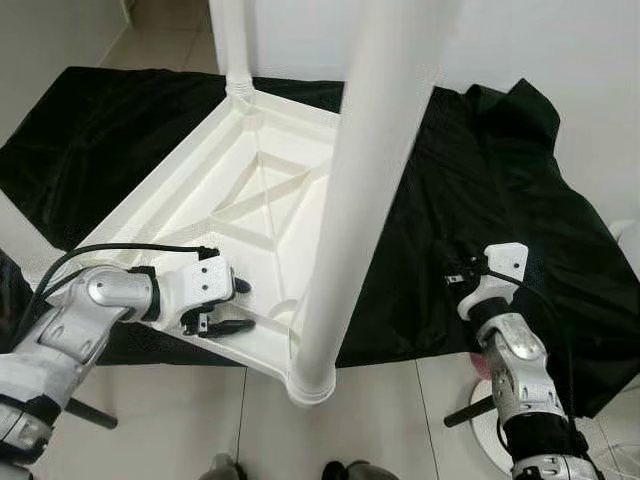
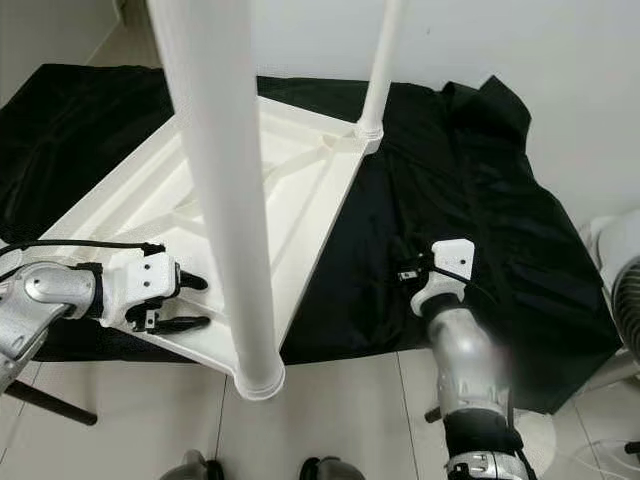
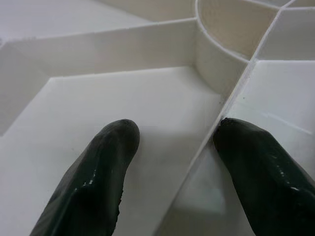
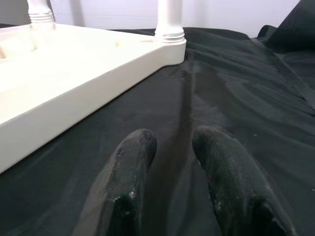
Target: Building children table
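Observation:
A white plastic table top [image 1: 250,190] lies upside down on a black cloth [image 1: 470,180]. A white leg [image 1: 355,200] stands up from its near corner. Another leg [image 1: 232,45] rises at the far corner, and a third leg [image 2: 378,70] at the right corner. My left gripper [image 1: 245,306] is at the top's near edge, left of the near corner. It is open, its fingers [image 3: 108,162] set either side of a thin rib [image 3: 231,93] beside a round socket wall [image 3: 216,54]. My right gripper [image 4: 174,140] is open and holds nothing, low over the cloth to the right of the table top.
A white wall stands close behind the cloth. A white fan [image 2: 620,250] and a round base [image 1: 490,430] are at the right. A dark rod [image 1: 90,413] lies on the tiled floor at the near left. My feet [image 1: 225,468] are just before the near leg.

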You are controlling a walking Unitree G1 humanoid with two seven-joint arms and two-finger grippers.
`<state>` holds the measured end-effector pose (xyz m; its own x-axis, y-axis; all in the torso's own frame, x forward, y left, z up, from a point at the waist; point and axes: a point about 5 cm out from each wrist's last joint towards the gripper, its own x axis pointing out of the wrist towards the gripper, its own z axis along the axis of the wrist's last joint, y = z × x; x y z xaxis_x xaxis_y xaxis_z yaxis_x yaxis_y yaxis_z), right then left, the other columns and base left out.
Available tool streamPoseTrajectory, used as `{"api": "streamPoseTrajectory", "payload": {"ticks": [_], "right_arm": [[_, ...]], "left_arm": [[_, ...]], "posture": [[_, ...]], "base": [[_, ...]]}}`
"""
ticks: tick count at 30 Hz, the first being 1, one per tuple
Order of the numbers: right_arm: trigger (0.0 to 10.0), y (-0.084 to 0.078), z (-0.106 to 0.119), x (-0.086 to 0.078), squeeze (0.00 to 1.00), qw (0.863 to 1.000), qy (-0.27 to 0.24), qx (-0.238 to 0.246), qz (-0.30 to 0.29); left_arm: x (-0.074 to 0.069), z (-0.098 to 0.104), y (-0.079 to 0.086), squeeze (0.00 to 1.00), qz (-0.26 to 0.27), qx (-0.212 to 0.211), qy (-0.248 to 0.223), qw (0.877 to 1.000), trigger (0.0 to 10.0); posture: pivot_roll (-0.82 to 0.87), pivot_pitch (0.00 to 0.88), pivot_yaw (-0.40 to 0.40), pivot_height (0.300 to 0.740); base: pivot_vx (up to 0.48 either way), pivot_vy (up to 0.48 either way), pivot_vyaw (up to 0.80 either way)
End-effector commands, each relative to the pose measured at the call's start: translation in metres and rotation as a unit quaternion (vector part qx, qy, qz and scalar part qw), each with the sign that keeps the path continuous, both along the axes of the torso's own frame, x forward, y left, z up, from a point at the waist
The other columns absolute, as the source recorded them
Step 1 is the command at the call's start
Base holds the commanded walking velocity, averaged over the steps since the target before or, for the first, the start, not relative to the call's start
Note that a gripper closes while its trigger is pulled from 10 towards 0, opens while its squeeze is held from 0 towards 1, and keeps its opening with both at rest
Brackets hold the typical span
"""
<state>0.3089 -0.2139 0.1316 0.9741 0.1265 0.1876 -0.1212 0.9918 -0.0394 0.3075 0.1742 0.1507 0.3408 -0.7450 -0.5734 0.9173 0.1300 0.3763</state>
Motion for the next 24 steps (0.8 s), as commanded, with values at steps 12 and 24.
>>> {"api": "streamPoseTrajectory", "payload": {"ticks": [12,24], "right_arm": [[10.0,-0.001,-0.004,-0.003,0.00,1.000,0.006,-0.001,-0.014],[10.0,-0.002,-0.001,-0.001,0.00,1.000,-0.001,0.003,-0.027]], "left_arm": [[0.042,-0.010,-0.002,0.00,0.206,-0.050,-0.005,0.977,0.0],[0.055,0.000,-0.044,0.00,0.216,-0.110,-0.047,0.969,10.0]], "posture": [[-0.01,0.154,-0.030,0.740],[-0.01,0.150,-0.033,0.740]], "base": [[0.000,0.000,0.00],[0.000,0.000,0.00]]}}
